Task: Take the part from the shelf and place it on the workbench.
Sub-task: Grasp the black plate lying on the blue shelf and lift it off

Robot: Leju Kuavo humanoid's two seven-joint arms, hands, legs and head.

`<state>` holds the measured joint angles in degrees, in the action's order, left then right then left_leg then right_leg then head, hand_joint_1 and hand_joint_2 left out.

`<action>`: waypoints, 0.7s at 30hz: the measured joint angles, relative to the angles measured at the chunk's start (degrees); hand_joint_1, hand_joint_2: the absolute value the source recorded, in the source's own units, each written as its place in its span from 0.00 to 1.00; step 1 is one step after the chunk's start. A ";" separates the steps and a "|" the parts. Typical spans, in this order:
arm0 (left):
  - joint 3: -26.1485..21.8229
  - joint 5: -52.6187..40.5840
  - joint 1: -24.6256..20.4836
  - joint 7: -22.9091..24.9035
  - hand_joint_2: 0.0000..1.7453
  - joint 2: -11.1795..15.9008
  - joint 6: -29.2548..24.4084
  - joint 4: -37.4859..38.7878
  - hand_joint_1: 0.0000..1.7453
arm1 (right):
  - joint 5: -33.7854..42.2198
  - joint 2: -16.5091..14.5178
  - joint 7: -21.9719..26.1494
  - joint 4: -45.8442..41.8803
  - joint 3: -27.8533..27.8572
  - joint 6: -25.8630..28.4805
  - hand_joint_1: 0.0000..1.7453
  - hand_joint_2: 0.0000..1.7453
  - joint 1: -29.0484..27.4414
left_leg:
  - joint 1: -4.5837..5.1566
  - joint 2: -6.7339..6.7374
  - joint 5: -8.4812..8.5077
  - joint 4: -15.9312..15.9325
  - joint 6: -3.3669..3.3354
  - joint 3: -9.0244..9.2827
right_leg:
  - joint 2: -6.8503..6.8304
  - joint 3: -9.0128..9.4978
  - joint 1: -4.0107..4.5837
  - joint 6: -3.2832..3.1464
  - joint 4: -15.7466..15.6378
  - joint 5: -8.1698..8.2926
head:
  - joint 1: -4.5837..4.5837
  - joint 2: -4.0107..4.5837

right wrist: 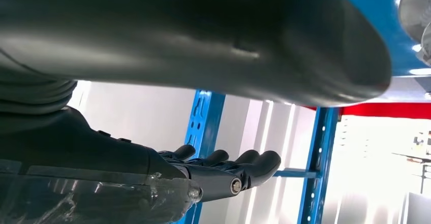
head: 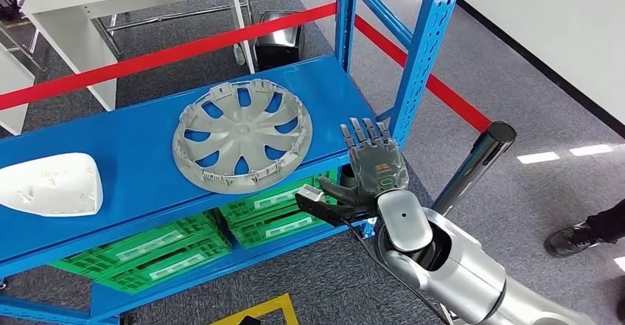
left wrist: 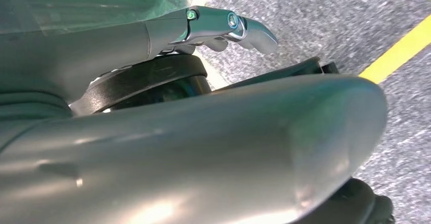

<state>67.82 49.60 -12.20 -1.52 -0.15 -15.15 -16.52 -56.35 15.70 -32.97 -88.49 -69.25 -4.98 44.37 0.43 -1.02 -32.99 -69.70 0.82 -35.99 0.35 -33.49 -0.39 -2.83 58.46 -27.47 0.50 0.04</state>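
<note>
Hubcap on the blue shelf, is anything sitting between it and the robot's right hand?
Nothing visible does. The right hand hangs open at the shelf's front right corner, with bare blue shelf between it and the grey hubcap.

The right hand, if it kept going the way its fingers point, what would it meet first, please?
Probably the blue shelf edge near the upright post; the hubcap lies off to the side. Depth is unclear.

green crates (head: 221, 233), white table (head: 110, 1), red tape (head: 169, 54)
</note>
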 joint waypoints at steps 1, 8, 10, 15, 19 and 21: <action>0.00 -0.04 0.08 0.02 0.00 0.01 0.00 0.02 0.00 | -0.01 -0.01 0.01 0.00 0.03 0.01 0.00 0.00 -0.01 | 0.04 0.00 3.03 3.40 -0.25 0.81 | 0.03 0.66 0.00 0.11 -0.04 -0.46 | 0.05 0.00; 0.00 -0.16 0.13 0.03 0.00 -0.16 0.09 0.02 0.00 | -0.07 -0.05 0.11 -0.02 0.28 0.11 0.00 0.00 -0.03 | 0.33 0.16 6.14 11.69 -2.35 2.78 | 0.05 0.93 0.14 2.28 1.35 -2.74 | 0.01 0.00; 0.00 -0.18 0.12 0.03 0.00 -0.22 0.09 0.02 0.00 | -0.09 -0.04 0.11 -0.02 0.44 0.15 0.00 0.00 0.08 | 0.10 0.17 5.90 11.94 -2.87 3.18 | -0.01 -2.07 -0.01 2.85 6.70 -4.95 | -0.43 0.00; 0.00 -0.22 0.28 0.04 0.00 -0.25 0.11 0.02 0.00 | -0.10 0.03 0.24 -0.01 0.50 0.39 0.00 0.00 -0.51 | 0.09 -0.06 4.27 11.81 -3.03 4.78 | -0.03 -9.10 -0.22 3.20 13.63 -2.62 | -1.00 0.00; 0.01 -0.35 0.39 0.06 0.00 -0.34 0.11 0.05 0.00 | -0.01 0.04 0.37 0.05 0.76 1.48 0.00 0.00 -0.54 | 0.34 -0.17 2.62 11.72 -2.09 6.55 | 0.01 -4.41 0.11 2.21 1.67 3.41 | -1.04 0.00; 0.01 -0.39 0.45 -0.15 0.00 -0.27 0.13 0.07 0.00 | 0.35 0.09 0.37 0.15 1.12 2.21 0.00 0.00 -0.69 | 0.41 -0.18 2.48 11.63 -1.88 6.68 | 0.10 -3.85 0.16 1.83 0.80 2.75 | -0.97 0.00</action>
<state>67.83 49.21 -11.75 -1.67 -0.43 -15.02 -16.45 -56.00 15.79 -32.60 -88.35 -68.13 -2.76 43.68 0.84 -1.20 -30.51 -58.07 -1.06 -29.31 0.45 -37.34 -0.23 -0.99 59.26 -24.72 -0.47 0.04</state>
